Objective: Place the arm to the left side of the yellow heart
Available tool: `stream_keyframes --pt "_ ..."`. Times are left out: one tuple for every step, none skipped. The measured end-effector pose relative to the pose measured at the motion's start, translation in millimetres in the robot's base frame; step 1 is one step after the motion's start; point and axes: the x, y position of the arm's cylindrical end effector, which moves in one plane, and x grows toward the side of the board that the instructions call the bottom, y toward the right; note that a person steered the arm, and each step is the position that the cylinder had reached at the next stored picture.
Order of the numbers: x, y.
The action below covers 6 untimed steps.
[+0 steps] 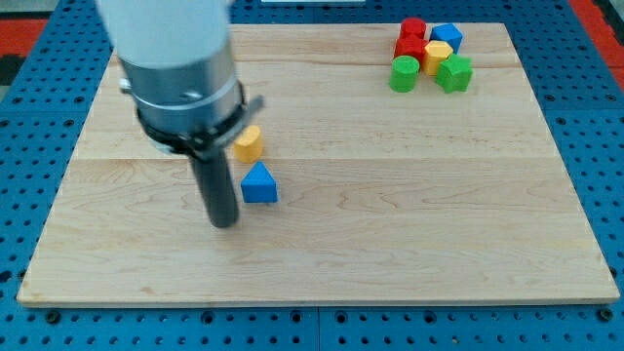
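The yellow heart [248,143] lies on the wooden board [390,224] left of centre, partly hidden by my arm's housing. A blue triangle [258,184] sits just below it. My tip [225,222] moves low over the board below and to the left of the yellow heart, close to the left of the blue triangle and not touching it. The rod rises from the tip into the grey housing [180,68] at the view's top left.
A cluster sits at the view's top right: a red block [411,37], a blue block [447,36], a yellow block [438,56], a green cylinder [404,74] and a green star-like block [454,73].
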Motion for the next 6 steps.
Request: stream_keyframes --pt "-35 -16" --pt "-54 -19" --pt "-67 -19" --pt "-84 9" --pt "-129 47" --pt "-149 101"
